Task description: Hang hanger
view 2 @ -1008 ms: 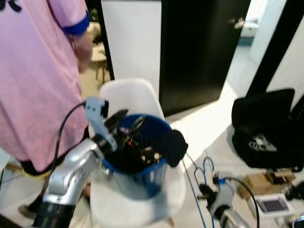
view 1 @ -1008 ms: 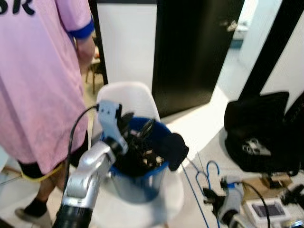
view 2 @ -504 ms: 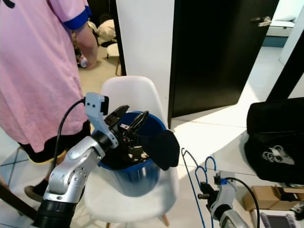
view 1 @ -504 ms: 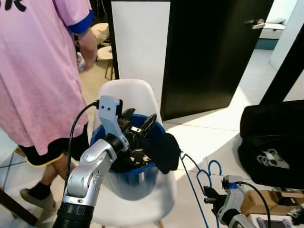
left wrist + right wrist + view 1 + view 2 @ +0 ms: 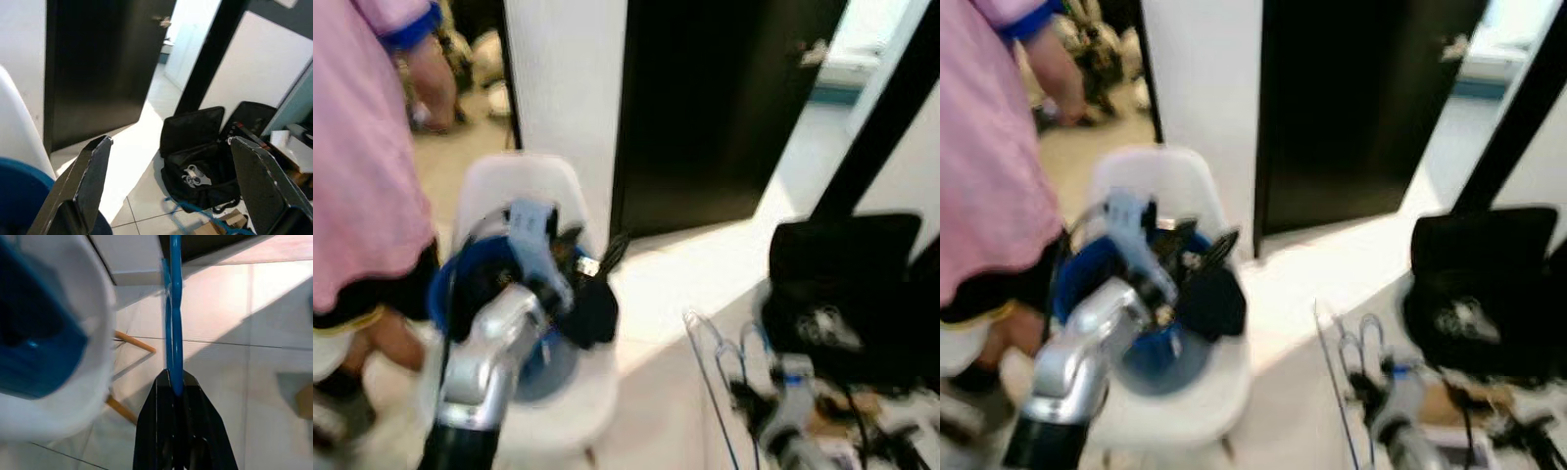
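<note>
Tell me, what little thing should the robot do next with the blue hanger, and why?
Probably lift the right gripper a little. It is shut on the hanger, and holds it well above the floor beside the chair, but no rail to hang it on can be seen. The left gripper is open above the bucket, holding nothing.

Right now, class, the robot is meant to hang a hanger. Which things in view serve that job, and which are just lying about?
Belongs to the job:
- blue hanger
- right pincer, shut on the hanger

Just lying about:
- blue bucket on the white chair
- dark cloth over the bucket's rim
- black bag on the floor
- person in a pink shirt
</note>
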### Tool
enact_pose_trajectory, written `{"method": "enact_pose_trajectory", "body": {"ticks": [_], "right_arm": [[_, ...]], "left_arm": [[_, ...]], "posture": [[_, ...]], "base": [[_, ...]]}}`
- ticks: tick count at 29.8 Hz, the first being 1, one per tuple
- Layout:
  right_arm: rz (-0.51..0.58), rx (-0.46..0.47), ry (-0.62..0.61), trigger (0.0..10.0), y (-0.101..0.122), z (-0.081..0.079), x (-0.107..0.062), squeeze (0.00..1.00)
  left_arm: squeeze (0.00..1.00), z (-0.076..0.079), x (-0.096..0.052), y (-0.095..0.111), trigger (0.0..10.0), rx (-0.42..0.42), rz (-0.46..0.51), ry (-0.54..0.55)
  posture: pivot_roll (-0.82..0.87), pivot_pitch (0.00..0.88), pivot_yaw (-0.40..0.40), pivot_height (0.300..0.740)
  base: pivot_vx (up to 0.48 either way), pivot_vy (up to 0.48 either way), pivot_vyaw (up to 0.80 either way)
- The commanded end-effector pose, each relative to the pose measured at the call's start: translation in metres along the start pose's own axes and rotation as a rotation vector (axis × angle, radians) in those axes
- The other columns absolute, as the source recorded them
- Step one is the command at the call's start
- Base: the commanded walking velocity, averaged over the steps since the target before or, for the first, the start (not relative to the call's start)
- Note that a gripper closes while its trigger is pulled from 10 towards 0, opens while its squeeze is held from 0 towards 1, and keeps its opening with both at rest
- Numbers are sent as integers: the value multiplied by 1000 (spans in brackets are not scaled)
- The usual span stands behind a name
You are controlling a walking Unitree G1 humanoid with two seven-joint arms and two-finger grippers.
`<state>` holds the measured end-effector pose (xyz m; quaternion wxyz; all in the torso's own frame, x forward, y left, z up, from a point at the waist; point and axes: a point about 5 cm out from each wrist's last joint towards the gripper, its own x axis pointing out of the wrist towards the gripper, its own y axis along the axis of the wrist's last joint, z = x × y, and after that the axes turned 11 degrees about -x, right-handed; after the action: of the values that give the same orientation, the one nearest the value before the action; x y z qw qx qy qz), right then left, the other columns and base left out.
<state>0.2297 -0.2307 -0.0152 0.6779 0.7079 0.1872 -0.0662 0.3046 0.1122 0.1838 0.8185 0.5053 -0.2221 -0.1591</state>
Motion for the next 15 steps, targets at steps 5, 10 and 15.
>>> {"method": "enact_pose_trajectory", "body": {"ticks": [5,10,15], "right_arm": [[1,6,-5,10000,1,0,-2,0],[-1,9,-2,10000,1,0,-2,0],[-2,10,-2,10000,1,-1,-3,0]], "left_arm": [[0,-20,-5,3,10000,58,-5,118],[0,-46,-16,6,10000,152,-38,273],[0,-65,-25,2,10000,200,-92,406]], "posture": [[-26,43,-54,740],[-24,46,-54,740],[-26,51,-52,740]], "base": [[0,0,0],[0,0,0],[0,0,0]]}}
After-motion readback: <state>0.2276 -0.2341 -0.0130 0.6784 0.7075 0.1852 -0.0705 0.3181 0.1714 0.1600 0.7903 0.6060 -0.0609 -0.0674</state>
